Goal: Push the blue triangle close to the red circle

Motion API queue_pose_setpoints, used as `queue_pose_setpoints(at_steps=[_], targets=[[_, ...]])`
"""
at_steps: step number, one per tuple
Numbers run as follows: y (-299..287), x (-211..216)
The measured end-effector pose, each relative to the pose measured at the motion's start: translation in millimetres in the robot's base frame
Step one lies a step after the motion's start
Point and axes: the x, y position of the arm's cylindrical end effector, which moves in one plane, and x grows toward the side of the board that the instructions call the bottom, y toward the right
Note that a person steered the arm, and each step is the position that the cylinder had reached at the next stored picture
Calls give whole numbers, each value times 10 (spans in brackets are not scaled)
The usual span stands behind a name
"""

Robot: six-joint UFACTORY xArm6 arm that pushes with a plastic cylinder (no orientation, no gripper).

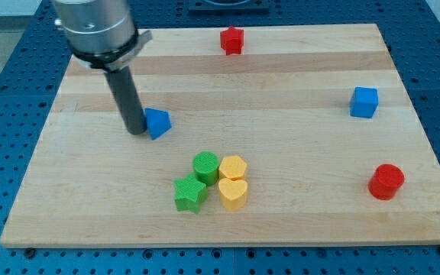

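Note:
The blue triangle (pixel 157 122) lies on the wooden board (pixel 281 92) left of centre. The red circle (pixel 386 182) stands near the view's right edge, lower down, far from the triangle. My tip (pixel 137 131) is on the board right at the triangle's left side, touching it or nearly so. The dark rod rises from the tip to the arm's grey body at the view's top left.
A green circle (pixel 205 166), green star (pixel 190 194), yellow hexagon (pixel 233 167) and yellow heart (pixel 233 193) cluster at bottom centre. A red block (pixel 232 40) sits at the top edge. A blue cube (pixel 364 101) is at the right.

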Motion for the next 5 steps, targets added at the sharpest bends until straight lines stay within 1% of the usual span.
queue_pose_setpoints(at_steps=[2,3,4,5], targets=[[625,-1],[860,-103],[923,-375],[1132,-460]])
